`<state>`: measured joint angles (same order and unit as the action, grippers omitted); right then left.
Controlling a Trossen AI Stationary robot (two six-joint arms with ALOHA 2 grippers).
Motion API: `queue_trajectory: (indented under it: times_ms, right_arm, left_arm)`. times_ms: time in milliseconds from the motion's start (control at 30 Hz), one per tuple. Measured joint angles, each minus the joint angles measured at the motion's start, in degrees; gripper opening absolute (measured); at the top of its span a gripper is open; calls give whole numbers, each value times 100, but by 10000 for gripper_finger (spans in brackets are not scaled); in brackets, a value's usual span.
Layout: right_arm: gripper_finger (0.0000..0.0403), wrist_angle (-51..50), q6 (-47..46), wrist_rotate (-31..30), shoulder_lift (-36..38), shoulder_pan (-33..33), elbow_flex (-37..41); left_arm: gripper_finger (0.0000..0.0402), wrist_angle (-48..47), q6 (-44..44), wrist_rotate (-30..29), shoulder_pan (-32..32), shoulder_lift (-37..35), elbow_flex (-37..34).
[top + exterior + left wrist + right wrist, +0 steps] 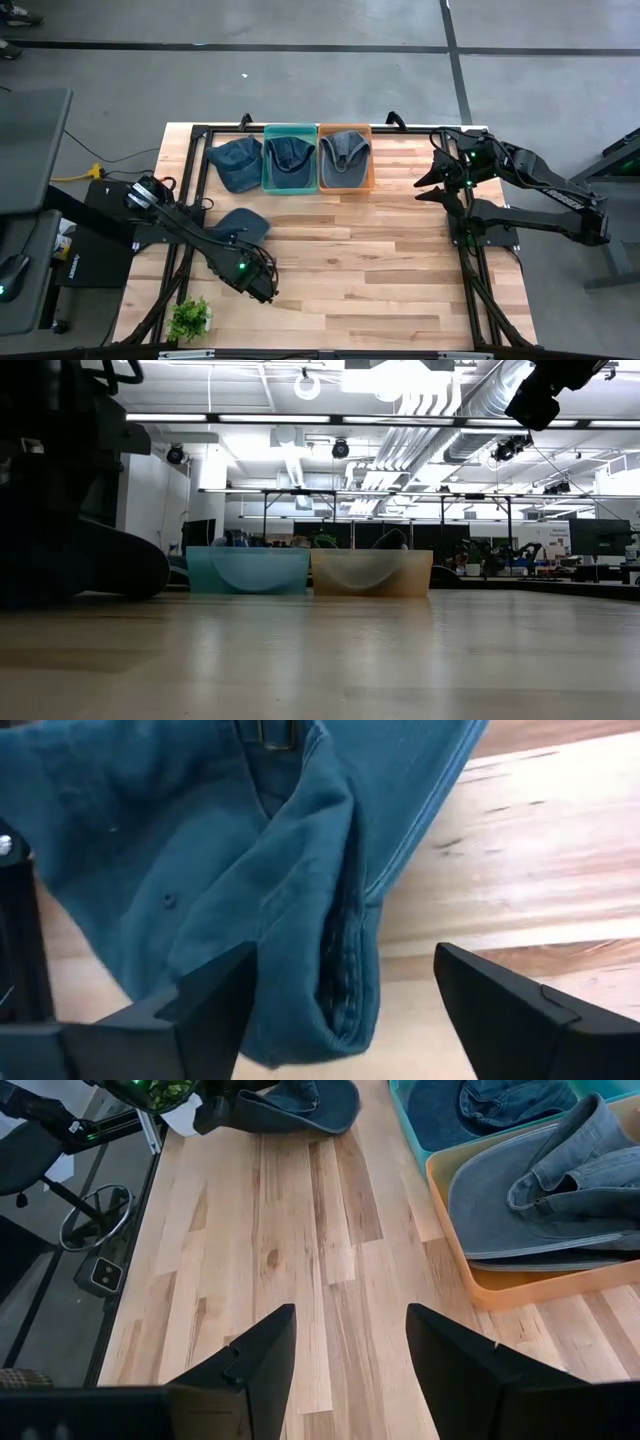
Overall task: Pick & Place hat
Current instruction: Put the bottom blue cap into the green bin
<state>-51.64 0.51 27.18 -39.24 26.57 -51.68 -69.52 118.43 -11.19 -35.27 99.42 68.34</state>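
Note:
A blue hat (245,222) lies on the wooden table near its left side, and it fills the left wrist view (230,860). My left gripper (345,1005) is open, low at the hat's near edge, with a folded ridge of cloth (340,950) between its fingers. Another blue hat (237,161) lies flat beside the teal bin (268,182), which holds a blue hat (291,153). The orange bin (368,183) holds a grey hat (560,1190). My right gripper (350,1350) is open and raised above the table's right side. My left gripper has its fingers on either side of the hat's folded ridge (340,950), pointing nearly straight down. One finger (215,995) lies right against the cloth, but I cannot tell whether it touches. The hat rests on the table.
The two bins stand side by side at the far edge (247,570) (372,572). A small green plant (190,318) sits at the near left corner. Bare wood (370,260) stretches between the arms. Black frame rails border the table.

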Motion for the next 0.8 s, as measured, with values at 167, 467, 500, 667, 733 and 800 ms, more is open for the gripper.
queue_trajectory:
  times_ms: [167, 467, 500, 667, 733, 800]
  right_arm:
    - [186, 0, -2, 0, 0, 0, 0]
    - [186, 0, -46, -20, 0, 0, 0]
    - [186, 0, -46, -19, 0, 0, 0]
    - [186, 0, -46, -20, 0, 0, 0]
    - [186, 0, -44, -20, 0, 0, 0]
    - [186, 0, -42, -20, 0, 0, 0]
  left_arm:
    - [242, 76, 58, -295, 101, 0, -10]
    - [68, 24, 39, -340, 313, 0, -11]
    - [41, 39, 37, -359, 313, 0, -11]
    - [13, 65, 34, -388, 302, 0, -11]
    - [7, 50, -14, -374, 302, 0, 13]
    - [7, 43, -129, -377, 302, 0, 109]
